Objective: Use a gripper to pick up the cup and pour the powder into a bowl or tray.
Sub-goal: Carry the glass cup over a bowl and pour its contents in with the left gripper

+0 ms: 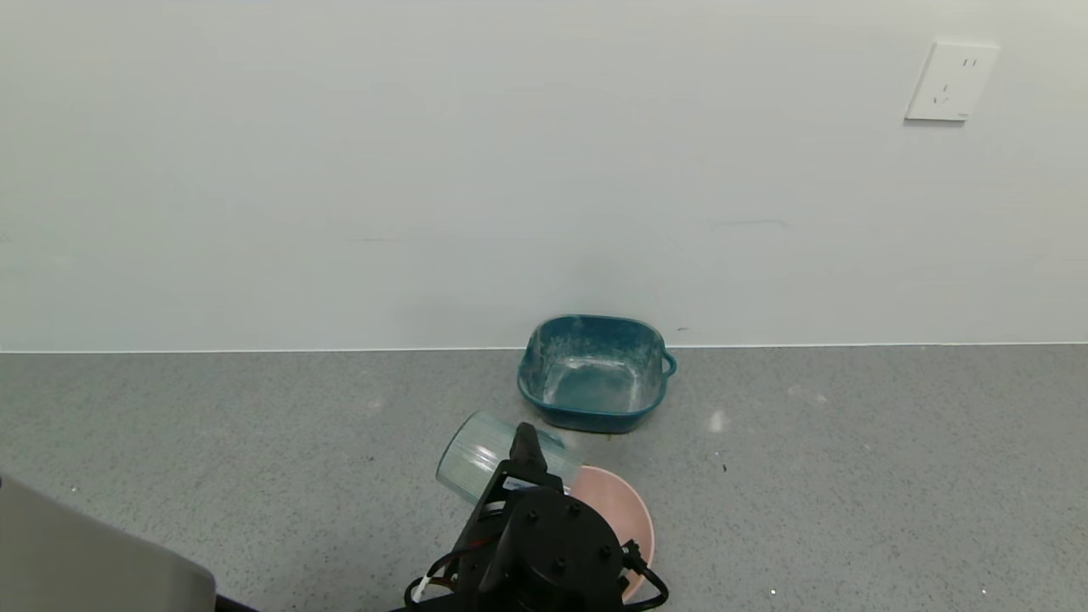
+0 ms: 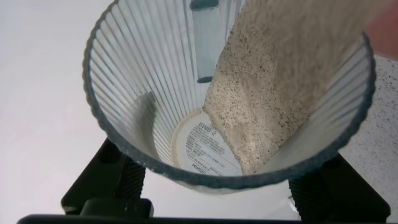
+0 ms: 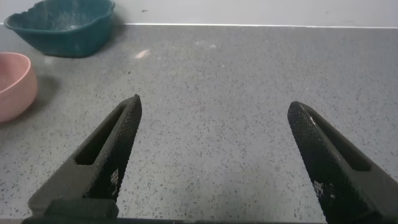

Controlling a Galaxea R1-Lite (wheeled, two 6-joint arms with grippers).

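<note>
My left gripper is shut on the clear ribbed cup and holds it tilted on its side above the far left rim of the pink bowl. In the left wrist view I look into the cup; the black fingers press on both sides of it. The pale grainy powder lies along one inner wall up to the rim, leaving the labelled bottom partly bare. My right gripper is open and empty over the bare counter, to the right of the bowl.
A square teal tray with a dusty inside and a small side handle stands against the wall just beyond the bowl; it also shows in the right wrist view. The grey speckled counter runs to the white wall. A pale grey part of my left arm shows at the near left corner.
</note>
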